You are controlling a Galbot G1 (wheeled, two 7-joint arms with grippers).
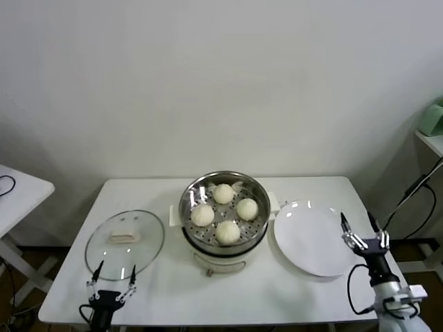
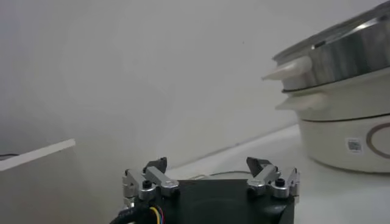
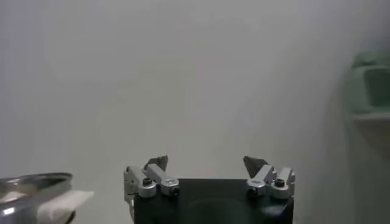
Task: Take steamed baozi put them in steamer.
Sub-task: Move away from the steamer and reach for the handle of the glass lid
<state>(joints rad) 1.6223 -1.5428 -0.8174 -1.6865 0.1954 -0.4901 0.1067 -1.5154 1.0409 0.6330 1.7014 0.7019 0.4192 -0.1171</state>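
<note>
Several off-white steamed baozi (image 1: 223,193) sit on the perforated tray inside the shiny steamer (image 1: 191,202) at the table's middle. In the left wrist view the steamer (image 2: 347,97) shows from the side, steel pot on a cream base. My left gripper (image 1: 111,275) stands open at the front left edge, by the glass lid, holding nothing. My right gripper (image 1: 360,223) stands open at the right edge, just past the plate, also empty. Both show wide-open fingertips in the wrist views, the left gripper (image 2: 209,165) and the right gripper (image 3: 207,162).
A round glass lid (image 1: 124,243) lies flat on the table left of the steamer. A bare white plate (image 1: 311,238) lies to the right of it. A side table (image 1: 17,190) stands at far left, and a shelf with a green object (image 1: 434,117) at far right.
</note>
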